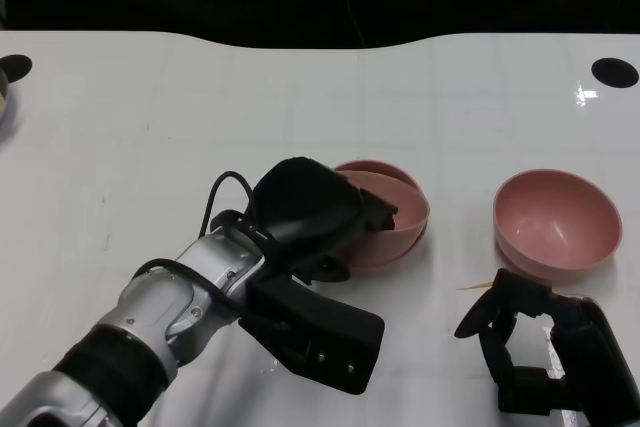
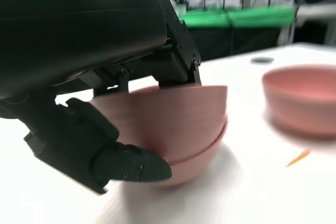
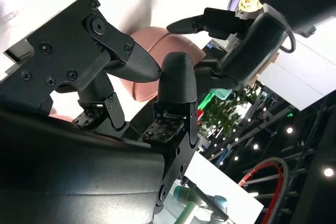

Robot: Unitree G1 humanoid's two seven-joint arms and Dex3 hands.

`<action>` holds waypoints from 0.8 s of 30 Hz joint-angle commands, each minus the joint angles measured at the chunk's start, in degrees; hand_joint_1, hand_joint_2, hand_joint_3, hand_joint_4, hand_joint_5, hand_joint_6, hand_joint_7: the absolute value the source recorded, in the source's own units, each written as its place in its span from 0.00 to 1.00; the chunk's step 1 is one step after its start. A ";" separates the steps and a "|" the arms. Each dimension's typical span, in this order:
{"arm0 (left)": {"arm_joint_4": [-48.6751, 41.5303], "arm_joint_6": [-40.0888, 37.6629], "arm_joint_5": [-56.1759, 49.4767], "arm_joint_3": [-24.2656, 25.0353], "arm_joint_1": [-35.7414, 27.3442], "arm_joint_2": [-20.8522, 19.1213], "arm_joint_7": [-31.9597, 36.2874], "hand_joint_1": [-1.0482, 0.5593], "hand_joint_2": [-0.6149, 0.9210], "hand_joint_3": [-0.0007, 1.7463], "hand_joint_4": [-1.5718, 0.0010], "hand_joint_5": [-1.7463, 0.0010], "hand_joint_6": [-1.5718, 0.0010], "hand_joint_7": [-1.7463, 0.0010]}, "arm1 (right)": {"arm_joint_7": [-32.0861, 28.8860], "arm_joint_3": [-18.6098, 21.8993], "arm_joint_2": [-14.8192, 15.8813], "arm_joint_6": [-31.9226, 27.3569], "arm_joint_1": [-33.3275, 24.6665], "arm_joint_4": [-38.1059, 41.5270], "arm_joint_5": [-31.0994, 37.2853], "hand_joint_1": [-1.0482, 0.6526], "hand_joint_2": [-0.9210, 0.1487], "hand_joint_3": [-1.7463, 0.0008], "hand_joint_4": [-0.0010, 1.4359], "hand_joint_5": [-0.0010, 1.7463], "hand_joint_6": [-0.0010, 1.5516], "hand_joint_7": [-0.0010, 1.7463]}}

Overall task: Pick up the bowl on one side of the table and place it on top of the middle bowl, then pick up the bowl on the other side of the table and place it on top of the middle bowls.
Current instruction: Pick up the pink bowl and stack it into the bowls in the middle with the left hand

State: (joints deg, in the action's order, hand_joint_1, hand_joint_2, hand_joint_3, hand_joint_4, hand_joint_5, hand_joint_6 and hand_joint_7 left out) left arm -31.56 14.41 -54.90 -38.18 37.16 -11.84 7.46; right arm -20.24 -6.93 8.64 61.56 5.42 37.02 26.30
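Two pink bowls sit nested in the middle of the white table. My left hand (image 1: 300,212) reaches over them and grips the upper bowl (image 1: 405,215) by its near rim; this bowl sits slightly tilted in the lower bowl (image 1: 392,255). In the left wrist view the fingers (image 2: 173,61) lie over the upper bowl's (image 2: 178,114) rim, with the thumb against its side above the lower bowl (image 2: 202,162). A third pink bowl (image 1: 556,219) (image 2: 302,98) stands alone to the right. My right hand (image 1: 545,347) rests just in front of it, fingers (image 3: 176,77) closed and holding nothing.
A thin yellowish sliver (image 1: 478,286) (image 2: 298,157) lies on the table between the stack and the right bowl. Black round holes mark the table's far corners (image 1: 614,72) (image 1: 15,67). The far table edge (image 1: 320,39) meets a dark background.
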 commanded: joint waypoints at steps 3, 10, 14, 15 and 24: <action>5.47 -4.71 -5.21 -1.81 -0.60 -2.47 -3.76 0.23 1.00 0.18 0.84 0.94 0.80 1.00 | 0.29 0.54 0.35 -0.75 -1.18 -2.01 -0.79 0.29 0.53 0.18 0.56 1.00 0.50 0.82; 9.00 -6.92 -5.48 -1.26 -4.63 -3.22 -2.50 0.13 1.00 0.28 0.95 0.97 0.93 1.00 | 0.88 0.44 0.25 -1.49 -1.84 -3.66 -1.25 0.32 0.57 0.16 0.57 1.00 0.51 0.81; 6.43 -5.33 -4.43 -0.79 -7.22 -2.45 4.56 0.14 1.00 0.26 0.95 0.97 0.95 1.00 | 1.27 0.35 0.26 -2.22 -2.45 -5.05 -1.38 0.34 0.60 0.14 0.57 1.00 0.51 0.81; 5.77 -5.07 -4.22 -0.82 -7.59 -2.29 5.39 0.14 1.00 0.26 0.95 0.97 0.95 1.00 | 1.44 0.31 0.22 -2.46 -2.61 -5.36 -1.56 0.34 0.60 0.14 0.57 1.00 0.51 0.81; -0.85 -3.92 -3.09 -2.02 -9.02 -0.66 9.75 0.17 1.00 0.23 1.00 1.00 0.99 1.00 | 2.84 0.15 -0.09 -3.84 -3.79 -7.87 -2.76 0.38 0.67 0.10 0.57 1.00 0.52 0.80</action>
State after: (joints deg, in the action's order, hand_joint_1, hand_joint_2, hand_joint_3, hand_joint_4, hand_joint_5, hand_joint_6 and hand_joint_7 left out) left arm -31.31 10.09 -58.14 -40.06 28.40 -12.29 15.90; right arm -17.85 -7.06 8.47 58.29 2.26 29.85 24.52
